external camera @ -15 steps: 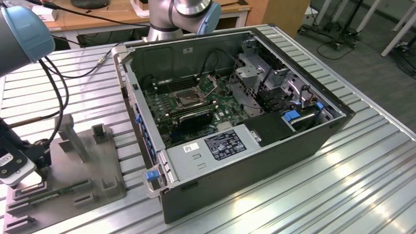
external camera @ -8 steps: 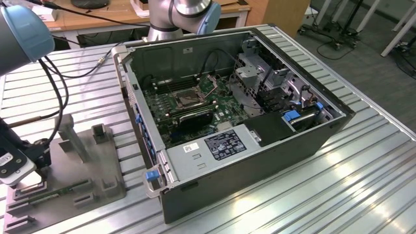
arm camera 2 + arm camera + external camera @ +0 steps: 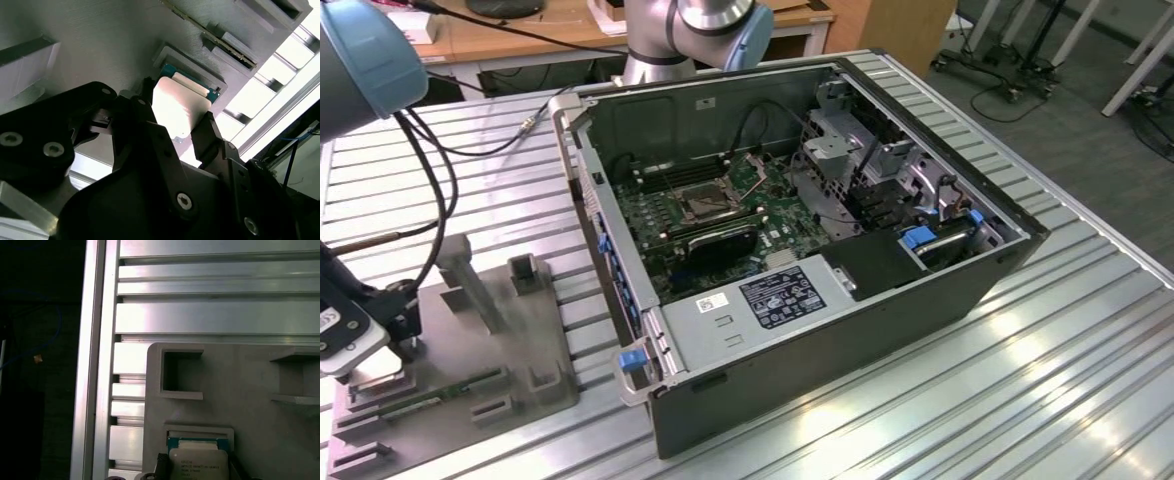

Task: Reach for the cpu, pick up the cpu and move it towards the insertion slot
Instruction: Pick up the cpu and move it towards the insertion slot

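Black fingers point(image 3: 214, 137) stand parted and released, one at each side of the cpu point(image 3: 180, 105), close beside its edges. Between them the cpu lies flat, pale metal face up, seated in a shallow raised nest point(image 3: 166, 52) on a grey holder plate point(image 3: 110, 40). Just beyond the nest, on the side away from the fingers, a memory stick point(image 3: 215, 37) lies in a groove of the same plate. Under the plate runs the ribbed aluminium bench point(image 3: 200, 315). Well apart from the fingers, in the exterior view, a computer case point(image 3: 854, 330) lies open on the bench. The insertion slot point(image 3: 698, 203) sits on the green board point(image 3: 654, 225) inside it, a metal frame around a dark centre.
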`<state>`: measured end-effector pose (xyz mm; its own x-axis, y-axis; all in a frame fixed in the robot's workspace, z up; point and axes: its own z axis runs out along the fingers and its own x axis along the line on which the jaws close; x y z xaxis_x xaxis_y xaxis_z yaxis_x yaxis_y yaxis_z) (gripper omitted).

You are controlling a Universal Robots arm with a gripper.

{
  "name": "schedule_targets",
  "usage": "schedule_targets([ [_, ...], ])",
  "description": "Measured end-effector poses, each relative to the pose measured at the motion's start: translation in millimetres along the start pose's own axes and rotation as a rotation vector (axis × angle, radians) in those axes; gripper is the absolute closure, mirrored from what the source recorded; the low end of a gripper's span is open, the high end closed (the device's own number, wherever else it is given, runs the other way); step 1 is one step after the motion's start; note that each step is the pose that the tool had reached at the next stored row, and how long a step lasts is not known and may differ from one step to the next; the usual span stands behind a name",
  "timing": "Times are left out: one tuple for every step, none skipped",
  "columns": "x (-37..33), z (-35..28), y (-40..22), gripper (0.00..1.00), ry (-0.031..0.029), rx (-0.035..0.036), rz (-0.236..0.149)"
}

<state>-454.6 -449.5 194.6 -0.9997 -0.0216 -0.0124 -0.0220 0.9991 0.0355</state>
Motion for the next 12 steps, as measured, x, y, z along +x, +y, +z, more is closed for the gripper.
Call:
schedule_targets([
  [0.0, -0.1, 0.0, 0.45, -0.0002, -0.0001, 0.000],
  [0.0, -0.1, 0.0, 0.45, -0.0003, -0.0002, 0.000],
  [0.0, -0.1, 0.0, 0.45, -0.0003, -0.0002, 0.000],
  [0.0, -0.3, 0.0, 0.45, -0.0002, -0.0001, 0.000],
  [0.0, -0.5, 0.0, 0.45, 0.0000, 0.0000, 0.000],
  [0.0, -0.5, 0.0, 0.45, -0.0001, -0.0001, 0.000],
  [0.0, -0.6, 0.0, 0.45, -0.0001, 0.0000, 0.000],
  [0.0, -0.6, 0.0, 0.45, -0.0001, -0.0002, 0.000],
  [0.0, -1.0, 0.0, 0.45, 0.0001, -0.0002, 0.000],
  [0.0, -1.6, 0.0, 0.45, 0.0003, -0.0001, 0.000],
  [0.0, -2.0, 0.1, 0.45, 0.0002, -0.0002, 0.000],
  [0.0, -2.5, 0.1, 0.45, 0.0000, -0.0003, 0.000],
])
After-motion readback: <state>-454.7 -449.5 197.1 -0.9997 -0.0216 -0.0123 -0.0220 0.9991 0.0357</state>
